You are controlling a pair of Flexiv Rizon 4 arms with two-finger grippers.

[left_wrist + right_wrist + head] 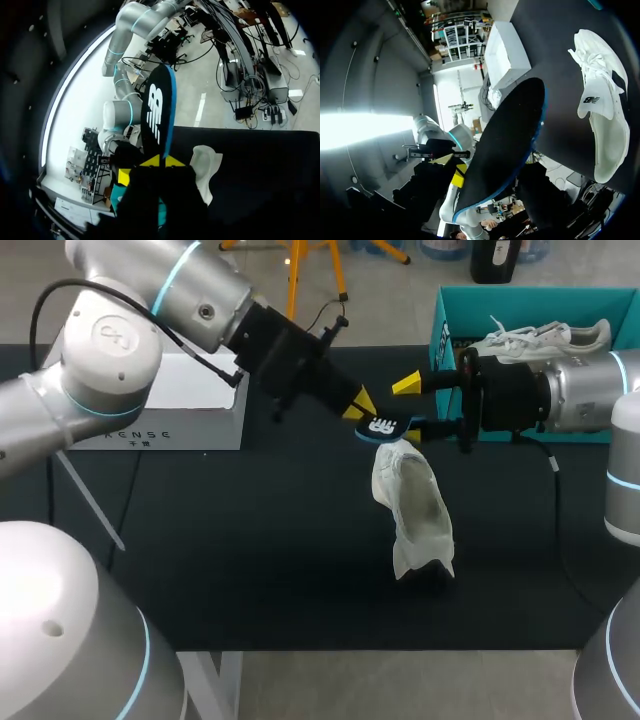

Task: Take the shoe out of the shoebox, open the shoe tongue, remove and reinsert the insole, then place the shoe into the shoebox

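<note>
Black insole (385, 427) out; clamping it in left hand (361, 407), mid-frame, holding right hand (410, 405) spread apart beside. Next, probably: passing it to right hand above shoe (412, 502).

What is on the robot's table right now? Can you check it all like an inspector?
Surface: dark table mat, flat.
Job's things: white lace-up sneaker lying on the mat; black foam insole with a blue edge held above it; teal cardboard shoebox at the far right, holding a second white sneaker.
Clutter: white rectangular box, far left.
Grippers: left gripper shut on the insole; right gripper beside it, grip unclear.
Cables: black cable looping along the left arm.
Surroundings: grey floor, orange tripod stand and bottles beyond the table.
</note>
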